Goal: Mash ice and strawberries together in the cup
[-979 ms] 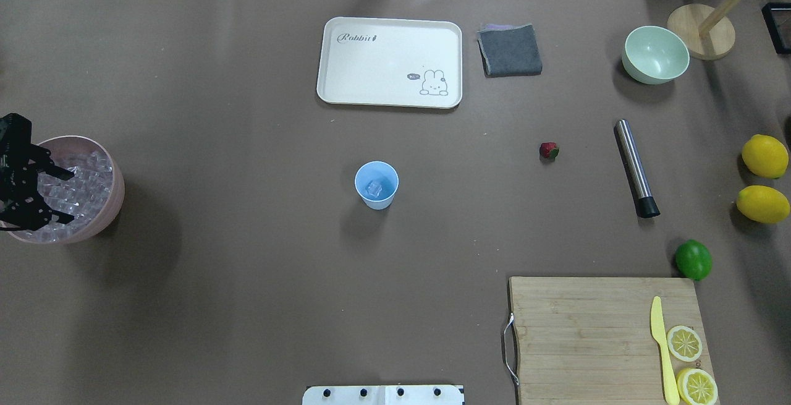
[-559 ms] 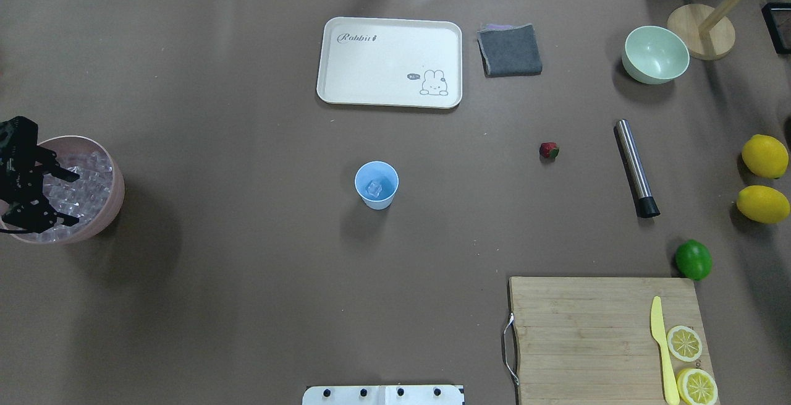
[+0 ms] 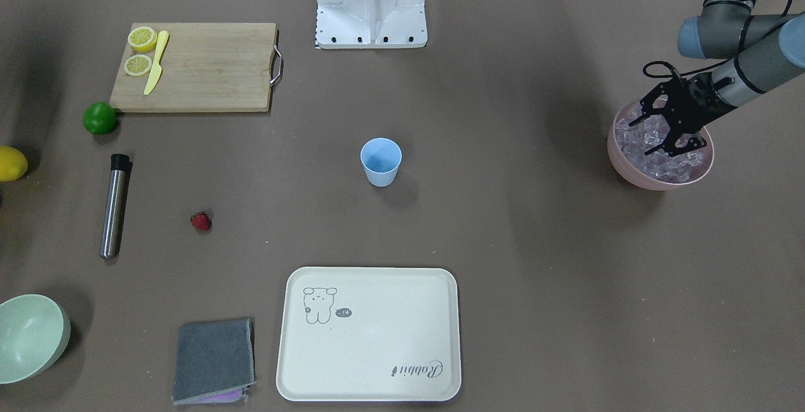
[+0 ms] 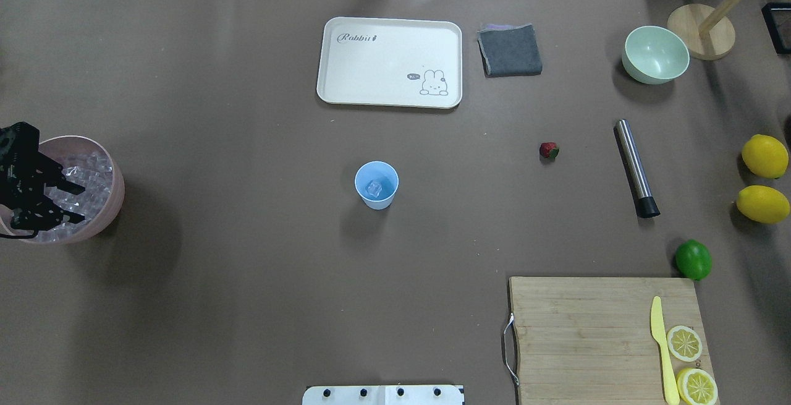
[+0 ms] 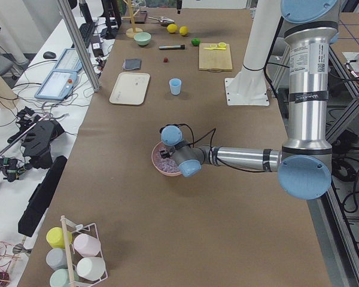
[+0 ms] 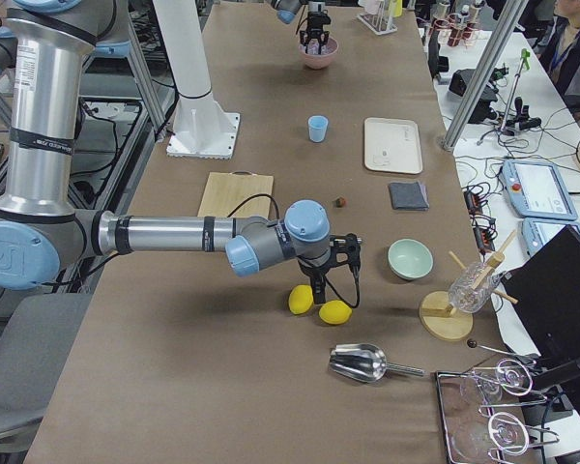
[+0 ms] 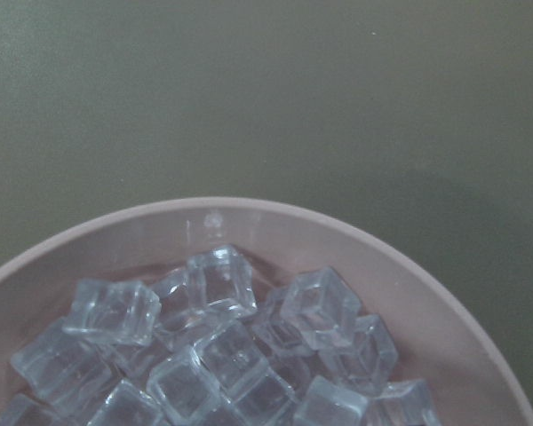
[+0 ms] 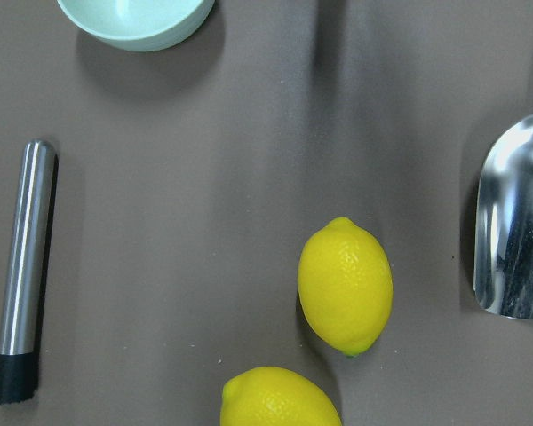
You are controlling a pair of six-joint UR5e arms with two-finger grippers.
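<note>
left end effector (image 4: 79, 205) narrowed, tips amid ice (image 4: 94, 167).

Cream rabbit tray (image 4: 389, 62) top centre, grey cloth (image 4: 510, 51) beside it, green bowl (image 4: 655, 54) upper right, lime (image 4: 693, 260) by the cutting board (image 4: 587, 331) lower right.

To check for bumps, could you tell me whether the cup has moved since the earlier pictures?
No; the cup sits in the same spot below the tray.

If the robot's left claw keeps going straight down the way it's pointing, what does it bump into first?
Most likely the pile of small clear ice cubes in the round pink bowl. The left gripper points down, open, right above them, though how near is unclear.
</note>
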